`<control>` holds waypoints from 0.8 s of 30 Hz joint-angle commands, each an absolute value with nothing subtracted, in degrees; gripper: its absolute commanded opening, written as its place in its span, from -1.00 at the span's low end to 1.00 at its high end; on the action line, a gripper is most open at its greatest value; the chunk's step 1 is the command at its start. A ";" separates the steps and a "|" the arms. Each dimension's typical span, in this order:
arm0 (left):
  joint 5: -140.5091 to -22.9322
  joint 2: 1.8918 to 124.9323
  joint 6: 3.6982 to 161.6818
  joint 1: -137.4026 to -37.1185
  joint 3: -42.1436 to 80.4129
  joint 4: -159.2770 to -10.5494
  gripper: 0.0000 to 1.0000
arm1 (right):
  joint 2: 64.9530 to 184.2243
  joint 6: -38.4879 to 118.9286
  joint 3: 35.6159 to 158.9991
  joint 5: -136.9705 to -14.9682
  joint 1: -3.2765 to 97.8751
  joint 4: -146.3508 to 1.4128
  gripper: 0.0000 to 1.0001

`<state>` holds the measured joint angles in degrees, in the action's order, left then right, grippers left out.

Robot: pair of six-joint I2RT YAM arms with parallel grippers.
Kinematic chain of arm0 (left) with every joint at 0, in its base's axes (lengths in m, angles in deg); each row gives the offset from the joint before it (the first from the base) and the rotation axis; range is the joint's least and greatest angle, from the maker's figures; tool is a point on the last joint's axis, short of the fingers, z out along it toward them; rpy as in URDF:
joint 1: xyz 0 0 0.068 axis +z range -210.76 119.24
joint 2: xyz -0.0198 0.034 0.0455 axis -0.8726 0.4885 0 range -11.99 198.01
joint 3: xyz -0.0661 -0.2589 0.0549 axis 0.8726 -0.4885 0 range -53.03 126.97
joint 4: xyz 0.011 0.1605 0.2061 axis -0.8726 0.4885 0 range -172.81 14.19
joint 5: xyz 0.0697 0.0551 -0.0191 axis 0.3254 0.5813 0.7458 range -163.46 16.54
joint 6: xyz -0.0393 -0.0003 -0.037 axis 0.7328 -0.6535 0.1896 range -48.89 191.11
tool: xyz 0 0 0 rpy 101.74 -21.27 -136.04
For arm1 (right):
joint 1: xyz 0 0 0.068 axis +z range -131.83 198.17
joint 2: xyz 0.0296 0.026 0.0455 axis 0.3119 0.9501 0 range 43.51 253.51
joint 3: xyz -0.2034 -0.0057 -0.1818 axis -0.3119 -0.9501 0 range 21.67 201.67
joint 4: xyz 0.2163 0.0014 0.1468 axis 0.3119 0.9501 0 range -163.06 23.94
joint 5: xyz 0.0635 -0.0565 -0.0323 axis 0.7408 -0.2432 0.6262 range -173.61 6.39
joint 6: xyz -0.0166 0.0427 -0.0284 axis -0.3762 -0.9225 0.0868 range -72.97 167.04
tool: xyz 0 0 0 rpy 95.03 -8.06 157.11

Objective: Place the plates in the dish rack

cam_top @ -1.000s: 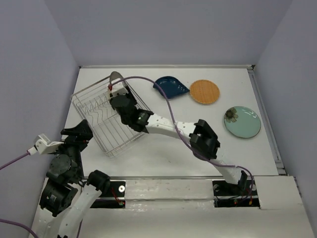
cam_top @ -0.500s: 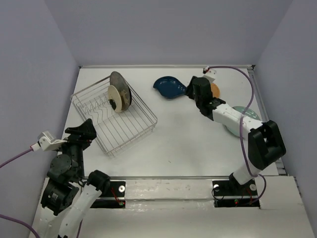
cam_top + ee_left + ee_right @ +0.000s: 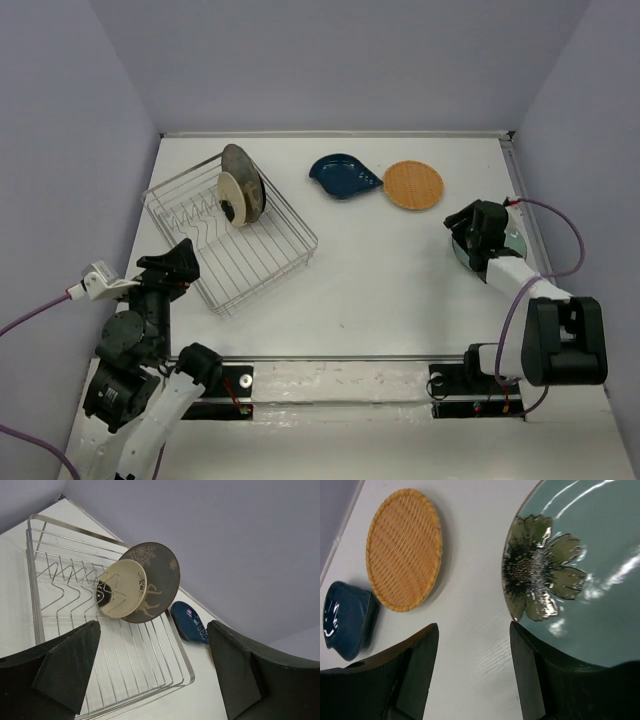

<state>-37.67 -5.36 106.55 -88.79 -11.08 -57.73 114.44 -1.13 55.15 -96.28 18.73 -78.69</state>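
The dish rack [image 3: 230,240] [image 3: 115,655] sits at the left of the table. A grey deer plate [image 3: 245,178] [image 3: 160,572] and a cream plate [image 3: 231,198] [image 3: 122,587] stand upright in its far end. A dark blue leaf plate [image 3: 345,175] [image 3: 345,617] and an orange plate [image 3: 413,185] [image 3: 404,547] lie flat at the back. My right gripper [image 3: 470,225] [image 3: 472,627] is open and low over the left rim of the teal floral plate [image 3: 516,240] [image 3: 590,580]. One finger is above that rim and bare table shows between the two. My left gripper [image 3: 175,262] [image 3: 152,625] is open and empty by the rack's near corner.
A raised table edge [image 3: 535,240] runs just right of the teal plate. The back wall [image 3: 330,70] is close behind the blue and orange plates.
My right arm has left the rack, where the cream plate now stands by the grey one. It swung across to the teal plate at the right. Its jaws have opened wider.
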 commanded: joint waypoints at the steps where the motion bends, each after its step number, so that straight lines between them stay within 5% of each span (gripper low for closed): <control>1: -37.69 -5.40 105.30 -89.24 -11.46 -60.66 0.98 | 121.98 -0.17 59.45 -81.00 18.79 -90.19 0.26; 17: -38.39 -4.70 103.98 -89.59 -11.46 -61.19 0.98 | 149.58 -8.41 73.87 -78.26 18.79 -95.30 0.25; 24: -38.39 -4.17 103.37 -89.76 -11.29 -61.54 0.98 | 153.02 -16.41 73.54 -82.36 18.79 -97.50 -0.15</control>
<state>-38.72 -5.36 104.93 -89.32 -11.25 -58.23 152.21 -10.74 74.12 -79.34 18.64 -96.31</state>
